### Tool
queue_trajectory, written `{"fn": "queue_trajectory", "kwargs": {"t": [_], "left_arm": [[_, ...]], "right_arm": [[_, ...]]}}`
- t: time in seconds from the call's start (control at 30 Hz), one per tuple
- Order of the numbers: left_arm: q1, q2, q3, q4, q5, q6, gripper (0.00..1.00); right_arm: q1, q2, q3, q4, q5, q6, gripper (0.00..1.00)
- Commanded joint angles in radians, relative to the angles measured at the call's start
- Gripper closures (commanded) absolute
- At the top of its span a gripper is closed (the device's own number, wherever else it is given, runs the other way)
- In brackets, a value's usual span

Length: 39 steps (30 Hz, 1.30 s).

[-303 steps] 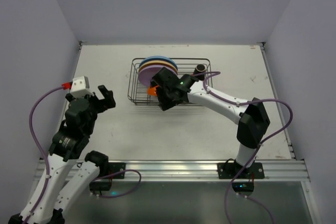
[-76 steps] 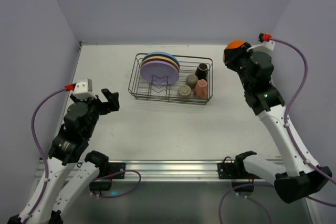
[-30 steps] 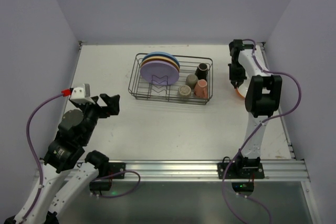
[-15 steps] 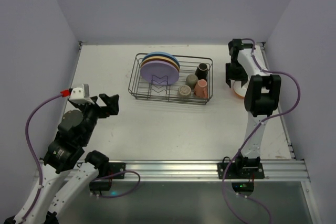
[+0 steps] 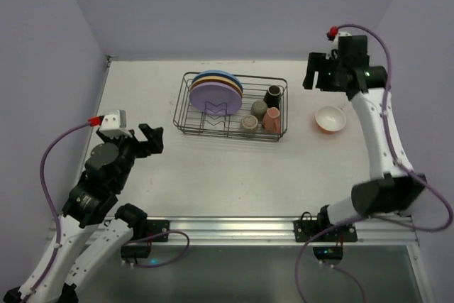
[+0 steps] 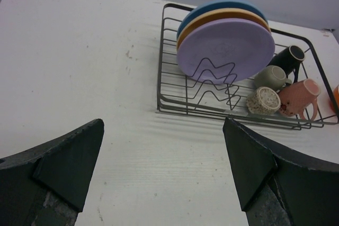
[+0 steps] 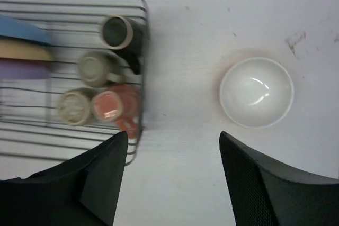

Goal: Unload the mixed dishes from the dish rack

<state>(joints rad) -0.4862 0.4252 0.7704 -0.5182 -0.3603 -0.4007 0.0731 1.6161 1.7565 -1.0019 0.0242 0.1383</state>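
The black wire dish rack holds blue, yellow and purple plates upright at its left. Dark brown, olive-grey, beige and pink cups lie at its right end. The orange bowl, white inside, sits on the table right of the rack. My right gripper is open and empty, raised above the gap between rack and bowl. My left gripper is open and empty, left of the rack, facing the purple plate.
The right wrist view looks down on the cups and the rack's right edge. White walls close in the table on three sides. The metal rail with the arm bases runs along the near edge.
My right gripper has let go of the orange bowl on the table right of the rack and has lifted away from it, open. The left arm has barely moved.
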Motion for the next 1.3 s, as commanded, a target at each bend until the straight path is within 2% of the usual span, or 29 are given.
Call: {"fn": "queue_trajectory", "kwargs": {"t": [0.0, 0.03, 0.07, 0.1, 0.13, 0.17, 0.2, 0.27, 0.33, 0.37, 0.47, 0.53, 0.67, 0.7, 0.73, 0.77, 0.83, 0.87, 0.93, 0.97, 1.0, 1.13, 1.27], "left_arm": [[-0.008, 0.059, 0.024, -0.005, -0.032, -0.001, 0.0], [-0.008, 0.072, 0.029, -0.006, -0.042, -0.006, 0.0], [-0.008, 0.084, 0.033, -0.008, -0.046, -0.01, 0.0], [-0.006, 0.107, 0.036, -0.009, -0.064, -0.01, 0.0], [-0.006, 0.119, 0.041, -0.012, -0.078, -0.012, 0.0], [-0.006, 0.132, 0.046, -0.016, -0.092, -0.012, 0.0], [-0.006, 0.15, 0.058, -0.025, -0.107, -0.004, 0.0], [-0.006, 0.17, 0.078, -0.042, -0.129, -0.001, 0.0], [-0.006, 0.172, 0.093, -0.048, -0.155, -0.003, 0.0], [-0.006, 0.169, 0.092, -0.045, -0.161, -0.003, 0.0], [-0.006, 0.172, 0.064, -0.017, -0.187, -0.004, 0.0], [-0.006, 0.184, 0.05, -0.011, -0.192, -0.01, 0.0], [-0.005, 0.201, 0.044, -0.003, -0.193, -0.024, 0.0], [-0.005, 0.199, 0.043, -0.005, -0.2, -0.03, 0.0], [-0.005, 0.198, 0.041, -0.003, -0.2, -0.03, 0.0], [-0.005, 0.192, 0.035, 0.0, -0.198, -0.029, 0.0], [-0.005, 0.187, 0.035, -0.002, -0.187, -0.024, 0.0], [-0.005, 0.178, 0.032, 0.0, -0.177, -0.02, 0.0], [-0.005, 0.17, 0.027, 0.004, -0.166, -0.017, 0.0], [-0.003, 0.164, 0.027, 0.007, -0.16, -0.013, 0.0], [-0.005, 0.162, 0.024, 0.009, -0.149, -0.012, 0.0], [-0.003, 0.167, 0.023, 0.012, -0.128, -0.007, 0.0], [-0.005, 0.184, 0.023, 0.015, -0.111, -0.004, 0.0]], "right_arm": [[0.047, -0.381, -0.121, 0.233, -0.22, 0.041, 0.21], [0.047, -0.462, -0.304, 0.335, -0.289, 0.14, 0.16], [0.047, -0.543, -0.424, 0.594, -0.441, 0.199, 0.12], [0.048, -0.618, -0.531, 0.726, -0.516, 0.261, 0.04], [0.047, -0.73, -0.716, 0.858, -0.579, 0.394, 0.03], [0.048, -0.76, -0.776, 1.051, -0.658, 0.441, 0.03], [0.065, -0.771, -0.801, 1.08, -0.684, 0.452, 0.05], [0.112, -0.743, -0.76, 1.024, -0.722, 0.332, 0.05], [0.192, -0.688, -0.65, 0.909, -0.614, 0.112, 0.02], [0.197, -0.617, -0.613, 0.837, -0.594, 0.08, 0.01], [0.195, -0.474, -0.476, 0.78, -0.578, 0.014, 0.01], [0.195, -0.434, -0.459, 0.837, -0.607, 0.053, 0.01], [0.18, -0.394, -0.588, 1.269, -0.681, 0.199, 0.01], [0.186, -0.33, -0.562, 1.245, -0.694, 0.195, 0.01], [0.2, -0.279, -0.425, 1.164, -0.72, 0.126, 0.01], [0.22, -0.227, -0.345, 0.953, -0.692, 0.066, 0.02], [0.307, -0.11, -0.203, 0.822, -0.559, -0.117, 0.02], [0.356, -0.081, -0.166, 0.736, -0.406, -0.176, 0.02], [0.392, -0.001, -0.071, 0.634, -0.292, -0.286, 0.03], [0.407, 0.02, -0.043, 0.611, -0.192, -0.31, 0.05], [0.428, 0.039, -0.023, 0.591, -0.166, -0.328, 0.09], [0.464, 0.111, 0.073, 0.528, -0.103, -0.388, 0.22], [0.499, 0.149, 0.075, 0.551, -0.061, -0.428, 0.29]]}}
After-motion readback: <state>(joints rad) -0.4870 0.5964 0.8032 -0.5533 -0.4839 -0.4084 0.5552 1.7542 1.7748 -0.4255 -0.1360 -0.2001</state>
